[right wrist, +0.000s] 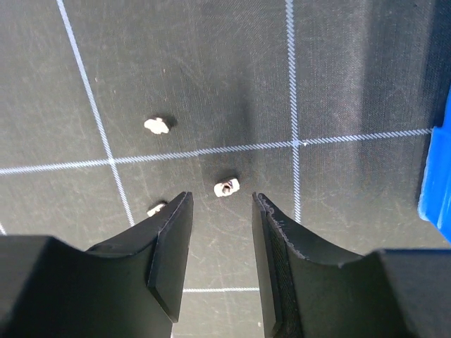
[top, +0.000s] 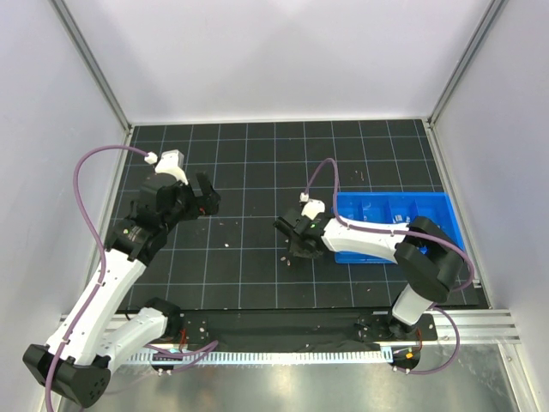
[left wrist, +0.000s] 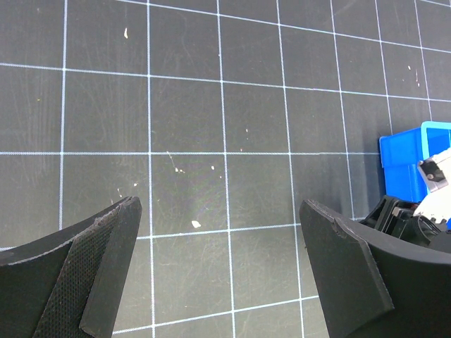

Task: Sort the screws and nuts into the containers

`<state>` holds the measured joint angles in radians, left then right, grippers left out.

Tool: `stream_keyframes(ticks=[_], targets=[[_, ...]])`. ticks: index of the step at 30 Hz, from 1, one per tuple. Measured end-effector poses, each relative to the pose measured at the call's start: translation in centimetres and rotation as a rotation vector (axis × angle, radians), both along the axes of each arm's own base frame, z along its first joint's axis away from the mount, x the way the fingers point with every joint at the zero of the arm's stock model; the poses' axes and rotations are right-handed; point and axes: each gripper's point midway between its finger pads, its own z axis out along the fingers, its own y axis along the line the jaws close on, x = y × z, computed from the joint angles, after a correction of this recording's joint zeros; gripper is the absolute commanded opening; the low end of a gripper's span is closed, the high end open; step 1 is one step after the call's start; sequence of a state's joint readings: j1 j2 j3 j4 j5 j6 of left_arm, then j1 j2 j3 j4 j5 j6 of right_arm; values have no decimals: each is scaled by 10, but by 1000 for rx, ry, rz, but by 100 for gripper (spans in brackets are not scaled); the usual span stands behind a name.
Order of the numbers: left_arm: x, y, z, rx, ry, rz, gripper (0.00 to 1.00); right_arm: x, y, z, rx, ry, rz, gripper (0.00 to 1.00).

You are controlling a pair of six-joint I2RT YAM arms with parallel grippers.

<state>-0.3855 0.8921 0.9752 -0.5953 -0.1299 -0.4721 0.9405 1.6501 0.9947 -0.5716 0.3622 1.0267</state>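
My right gripper (right wrist: 222, 204) is open low over the black grid mat, just left of the blue three-compartment tray (top: 433, 206). A squarish pale nut (right wrist: 226, 187) lies on the mat just ahead of the gap between its fingertips. Another pale bit (right wrist: 157, 125) lies further ahead to the left, and a third (right wrist: 156, 208) is partly hidden by the left finger. My left gripper (left wrist: 218, 211) is open and empty above the mat at the left, with small pale bits (left wrist: 196, 224) scattered below it. The tray's corner (left wrist: 412, 158) shows in the left wrist view.
The right gripper (top: 296, 245) and left gripper (top: 204, 199) stand about three grid squares apart. Tiny pale bits (top: 226, 244) lie scattered on the mat between them. White walls and metal posts enclose the mat.
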Motion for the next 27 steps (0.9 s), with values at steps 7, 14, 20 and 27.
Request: stream_keyframes(ticks=[7, 14, 20, 27], targets=[[-1, 0, 1, -2, -5, 0, 100, 4, -2, 2, 9, -7, -110, 45], [-1, 0, 1, -2, -4, 0, 100, 4, -4, -4, 23, 3, -209, 45], [-1, 0, 0, -1, -2, 0, 100, 6, -9, -7, 24, -19, -276, 45], [-1, 1, 1, -2, -6, 0, 100, 6, -8, -11, 29, -10, -299, 43]])
